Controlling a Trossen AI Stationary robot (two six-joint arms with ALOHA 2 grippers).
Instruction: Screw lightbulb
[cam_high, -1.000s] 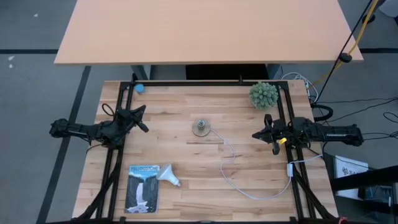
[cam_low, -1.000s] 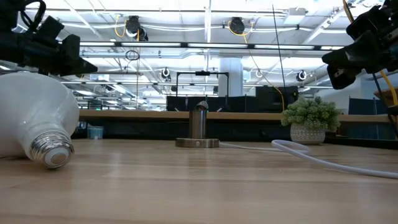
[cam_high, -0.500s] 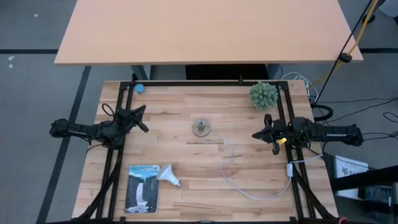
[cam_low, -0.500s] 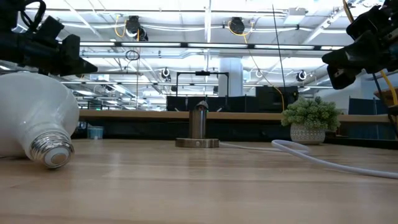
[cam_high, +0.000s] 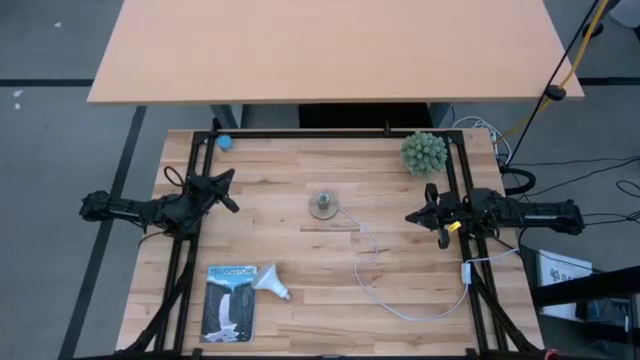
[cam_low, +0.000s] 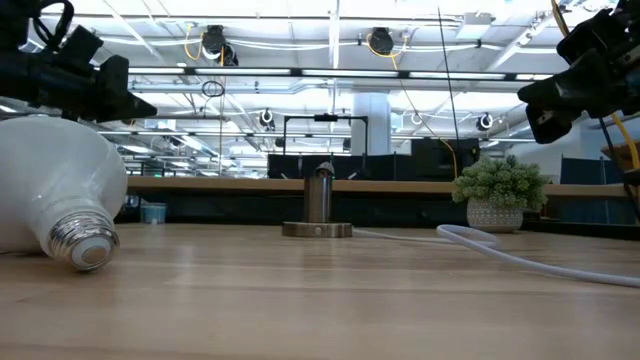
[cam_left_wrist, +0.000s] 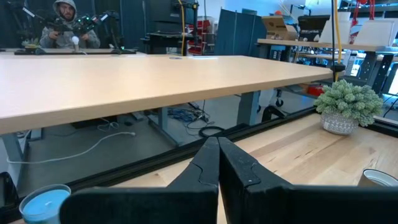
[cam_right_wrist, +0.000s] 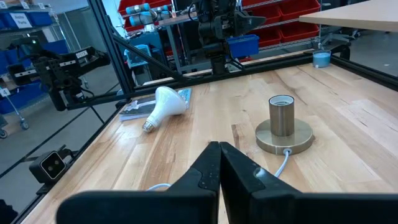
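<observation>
Overall, the wooden plank surface (cam_high: 330, 270) fills the lower centre of the high view, a bare tan table (cam_high: 330, 50) above it. A socket base (cam_high: 322, 206) stands mid-frame, its white cord (cam_high: 400, 290) looping toward lower right. A potted plant (cam_high: 424, 152) sits upper right, a small blue cup (cam_high: 225, 141) upper left. The lightbulb (cam_high: 271, 282), white with silvery screw base, lies on its side at lower left, touching a book with a waterfall on its cover. Left pincer (cam_high: 230, 190) at left edge and right pincer (cam_high: 412, 216) at right edge both closed, empty.
</observation>
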